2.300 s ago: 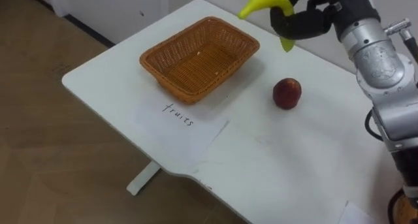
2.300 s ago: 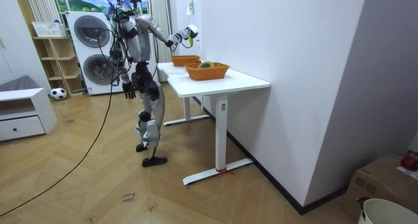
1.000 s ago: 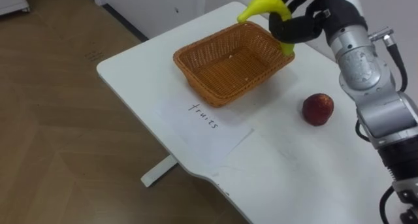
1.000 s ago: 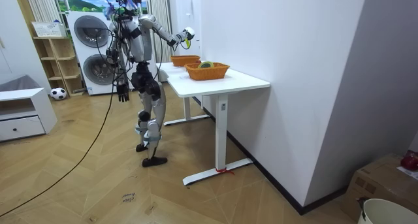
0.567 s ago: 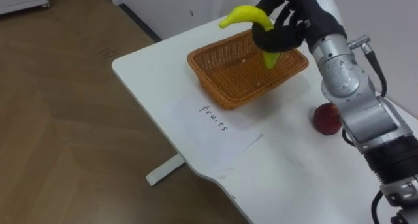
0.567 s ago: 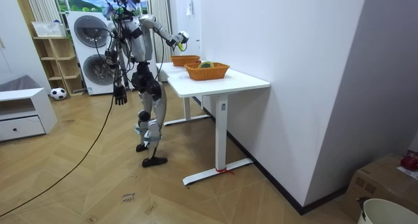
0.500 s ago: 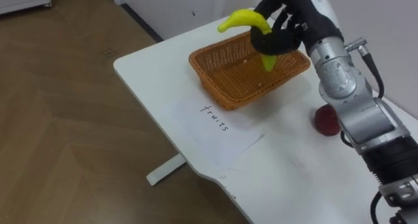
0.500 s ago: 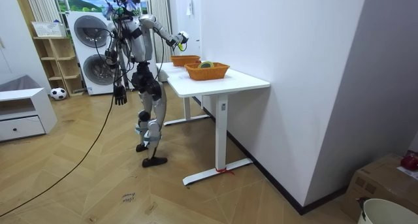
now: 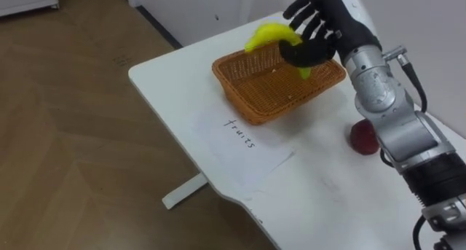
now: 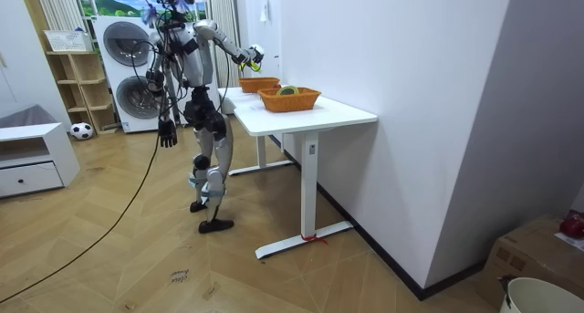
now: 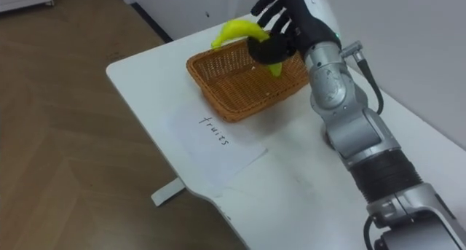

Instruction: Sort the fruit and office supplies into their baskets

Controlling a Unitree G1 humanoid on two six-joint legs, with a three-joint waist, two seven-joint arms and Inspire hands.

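Observation:
A woven fruit basket (image 9: 244, 108) stands near the far left corner of the white table (image 9: 175, 79). My right hand (image 9: 328, 28) hovers over the basket's far rim, open, its fingers spread upward. A yellow banana (image 9: 266, 37) still lies across the thumb, just above the basket's inside. A red apple (image 9: 362, 137) rests on the table to the right of the basket, partly hidden behind my right forearm. In the room view my left hand (image 10: 167, 130) hangs at my side, away from the table.
A paper sheet (image 9: 244, 141) with handwriting lies in front of the basket, near the table's edge. In the room view a second basket (image 10: 288, 99) holding something sits farther along the table. Two washing machines (image 10: 128, 71) stand to my left; wooden floor lies to my left.
My right hand carried the banana from right of the basket to over it and lowered slightly. Its fingers, curled round the banana before, have now spread. The camera also shifted.

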